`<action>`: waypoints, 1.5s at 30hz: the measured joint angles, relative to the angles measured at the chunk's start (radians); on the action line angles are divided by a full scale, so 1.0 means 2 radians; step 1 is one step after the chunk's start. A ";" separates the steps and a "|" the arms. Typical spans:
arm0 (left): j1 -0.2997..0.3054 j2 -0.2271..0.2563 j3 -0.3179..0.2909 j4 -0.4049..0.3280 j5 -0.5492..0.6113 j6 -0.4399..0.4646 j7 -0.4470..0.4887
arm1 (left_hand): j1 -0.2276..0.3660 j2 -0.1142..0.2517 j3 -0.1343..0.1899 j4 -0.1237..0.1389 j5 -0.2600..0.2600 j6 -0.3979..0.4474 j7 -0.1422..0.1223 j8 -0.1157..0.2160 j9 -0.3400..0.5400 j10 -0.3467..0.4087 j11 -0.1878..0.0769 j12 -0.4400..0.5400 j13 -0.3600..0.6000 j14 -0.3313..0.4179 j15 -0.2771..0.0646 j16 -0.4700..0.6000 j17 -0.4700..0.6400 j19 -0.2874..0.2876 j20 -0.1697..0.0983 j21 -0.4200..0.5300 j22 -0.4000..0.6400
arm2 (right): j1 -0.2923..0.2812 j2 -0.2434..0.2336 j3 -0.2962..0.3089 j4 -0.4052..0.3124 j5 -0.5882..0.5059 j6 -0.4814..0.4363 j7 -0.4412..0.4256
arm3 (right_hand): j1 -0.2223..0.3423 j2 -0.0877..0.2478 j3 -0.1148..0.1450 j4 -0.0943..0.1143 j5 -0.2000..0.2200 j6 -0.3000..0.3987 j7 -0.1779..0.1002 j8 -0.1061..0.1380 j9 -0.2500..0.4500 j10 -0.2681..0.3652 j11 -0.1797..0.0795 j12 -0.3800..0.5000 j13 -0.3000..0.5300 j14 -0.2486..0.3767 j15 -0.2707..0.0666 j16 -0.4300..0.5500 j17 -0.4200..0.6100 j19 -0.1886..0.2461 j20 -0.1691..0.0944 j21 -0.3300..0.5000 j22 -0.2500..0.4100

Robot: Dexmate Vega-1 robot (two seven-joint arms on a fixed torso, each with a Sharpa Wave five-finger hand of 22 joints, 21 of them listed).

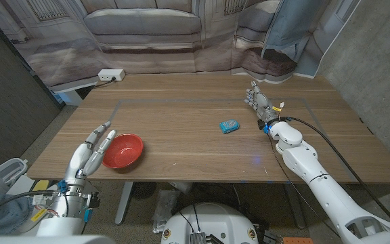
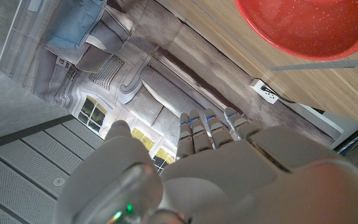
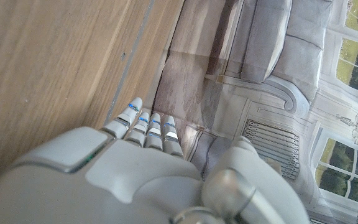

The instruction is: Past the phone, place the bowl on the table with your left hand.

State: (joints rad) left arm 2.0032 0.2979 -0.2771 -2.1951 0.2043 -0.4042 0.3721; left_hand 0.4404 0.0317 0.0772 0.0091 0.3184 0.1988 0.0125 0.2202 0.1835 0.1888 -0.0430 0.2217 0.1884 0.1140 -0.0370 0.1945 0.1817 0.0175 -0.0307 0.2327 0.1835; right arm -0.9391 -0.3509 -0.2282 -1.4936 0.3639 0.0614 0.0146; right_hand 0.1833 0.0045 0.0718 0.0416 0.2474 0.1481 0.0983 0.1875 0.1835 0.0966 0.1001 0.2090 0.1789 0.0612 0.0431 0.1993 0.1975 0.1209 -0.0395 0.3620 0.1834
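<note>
One red bowl (image 1: pixel 122 150) beside left robot hand (image 1: pixel 93 150) (untouched).

The head view looks down from above the near edge over the whole table (image 1: pixel 202 122). Each wrist view looks close along its own hand toward the printed backdrop (image 2: pixel 135 81); the table's wood appears in all three.
</note>
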 measured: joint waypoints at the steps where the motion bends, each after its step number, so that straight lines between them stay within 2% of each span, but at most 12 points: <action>1: 0.000 0.000 0.000 0.000 0.002 0.001 0.002 | 0.000 0.000 0.000 0.000 0.000 0.000 0.000 0.000 0.000 0.000 0.000 0.000 0.000 0.000 0.000 0.000 0.000 0.000 0.000 0.000 0.000 | 0.000 0.000 0.000 0.000 0.000 0.001 0.001 | 0.000 0.000 0.000 0.000 0.000 0.000 0.000 0.000 0.000 0.000 0.000 0.000 0.000 0.000 0.000 0.000 0.000 0.000 0.000 -0.003 0.000; 15: 0.012 -0.009 0.004 -0.015 0.044 0.028 0.027 | 0.010 -0.006 0.000 -0.008 0.002 0.004 -0.004 0.000 0.000 0.003 -0.003 0.000 0.000 0.004 0.001 0.000 0.000 0.002 -0.002 0.000 0.000 | 0.001 -0.001 0.002 -0.002 0.003 0.004 0.006 | 0.003 0.003 0.000 0.000 0.000 0.000 0.000 0.003 0.000 0.005 -0.001 0.000 0.000 0.002 -0.002 0.002 0.000 0.002 0.002 -0.004 0.000; 21: 0.017 -0.009 0.007 -0.025 0.060 0.047 0.035 | 0.016 -0.007 -0.002 -0.010 0.004 0.005 -0.005 0.000 0.000 0.005 -0.005 0.000 0.000 0.006 -0.001 0.000 0.000 0.002 -0.002 0.000 0.000 | -0.001 -0.003 0.002 -0.004 0.004 0.005 0.006 | 0.007 0.007 0.001 -0.001 0.000 0.005 -0.005 0.003 0.000 0.008 -0.001 0.000 0.000 0.004 0.001 0.002 -0.001 0.002 0.002 -0.004 0.000; 45: 0.046 0.003 0.018 -0.075 0.094 0.122 0.048 | 0.029 -0.011 -0.001 -0.019 0.006 0.012 -0.006 0.000 0.000 0.011 -0.007 0.000 0.000 0.008 0.001 0.000 0.000 0.005 -0.002 -0.002 0.000 | -0.004 -0.006 0.006 -0.004 0.013 0.010 0.013 | 0.007 0.007 -0.001 -0.004 -0.002 0.005 -0.005 0.003 0.000 0.008 -0.001 0.000 0.000 0.006 -0.001 0.002 0.000 0.004 -0.001 -0.007 0.000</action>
State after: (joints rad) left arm 2.0947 0.3039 -0.2405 -2.3442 0.3932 -0.1611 0.4676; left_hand 0.4978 0.0103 0.0761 -0.0283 0.3299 0.2219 0.0000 0.2203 0.1836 0.2103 -0.0572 0.2226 0.1883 0.1294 -0.0358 0.1945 0.1817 0.0282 -0.0340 0.2291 0.1835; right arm -0.9476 -0.3625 -0.2152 -1.5015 0.3892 0.0822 0.0409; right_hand 0.1966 0.0176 0.0706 0.0346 0.2427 0.1573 0.0892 0.1936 0.1835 0.1127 0.0982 0.2090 0.1789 0.0734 0.0412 0.2041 0.1979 0.1297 -0.0412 0.3474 0.1834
